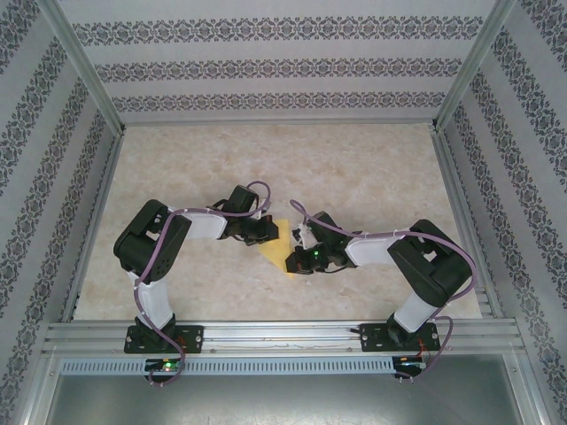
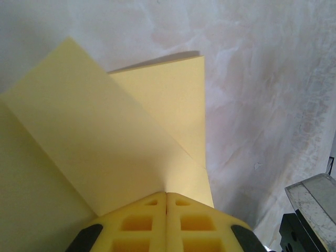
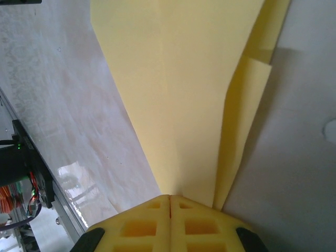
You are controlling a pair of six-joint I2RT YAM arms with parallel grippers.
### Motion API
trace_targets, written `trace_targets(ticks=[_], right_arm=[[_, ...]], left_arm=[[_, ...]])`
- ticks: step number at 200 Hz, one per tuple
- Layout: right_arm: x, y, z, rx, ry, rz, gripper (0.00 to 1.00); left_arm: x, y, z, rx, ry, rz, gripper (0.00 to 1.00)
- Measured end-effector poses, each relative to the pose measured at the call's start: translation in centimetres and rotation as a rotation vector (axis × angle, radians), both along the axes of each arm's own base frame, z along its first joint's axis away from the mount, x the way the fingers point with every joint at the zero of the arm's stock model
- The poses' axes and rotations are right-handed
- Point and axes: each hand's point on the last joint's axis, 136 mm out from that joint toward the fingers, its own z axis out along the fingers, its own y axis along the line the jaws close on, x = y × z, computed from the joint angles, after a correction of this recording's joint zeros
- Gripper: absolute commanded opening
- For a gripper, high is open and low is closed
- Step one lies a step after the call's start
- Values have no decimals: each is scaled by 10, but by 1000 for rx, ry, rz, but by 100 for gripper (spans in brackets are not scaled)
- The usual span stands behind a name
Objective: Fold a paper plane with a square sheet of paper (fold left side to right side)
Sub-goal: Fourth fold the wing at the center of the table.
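- Marbled surface (image 1: 266, 168), and the square sheet of paper (image 1: 277, 251) sits dead centre, partly creased, one flap lifting.
- Left jaws closed, pinching its 10 o'clock side; right jaws closed, pinching at 4 o'clock.
- Best play, I'd say: carry left over right and match the edges before pressing.
- Left arm (image 1: 164, 243) and right arm (image 1: 416, 257) have elbows out, wrists angled inward.

The paper (image 1: 276, 248) lies on the table (image 1: 354, 177), near the middle and a little toward the near edge. It is between the two grippers: the left gripper (image 1: 262, 232) is at its left rear side and the right gripper (image 1: 303, 259) at its right front side. In the left wrist view, the paper (image 2: 105, 131) lies just before the fingertips and touches them, with one flap over the layer below. In the right wrist view, a narrow end of the paper (image 3: 184, 79) meets the fingertips. The arm bases sit on a rail (image 1: 283, 336) at the near edge, well apart.
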Motion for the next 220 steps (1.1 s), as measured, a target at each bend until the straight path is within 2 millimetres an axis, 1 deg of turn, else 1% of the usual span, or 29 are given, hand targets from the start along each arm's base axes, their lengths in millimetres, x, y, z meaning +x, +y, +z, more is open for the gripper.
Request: trace_targets(ticks=[117,187,220], right_arm=[[-5,-2,-2,4,-15,4,0],[-21,-8,-2,3,-23,18,0],[-38,-17,-2,-22,14,30,0]], left_arm=[[0,0,0,-2,1,-1,5],[-1,-1,0,-5,4,-5,5],[-1,-1,0,-5,4,-5,5]])
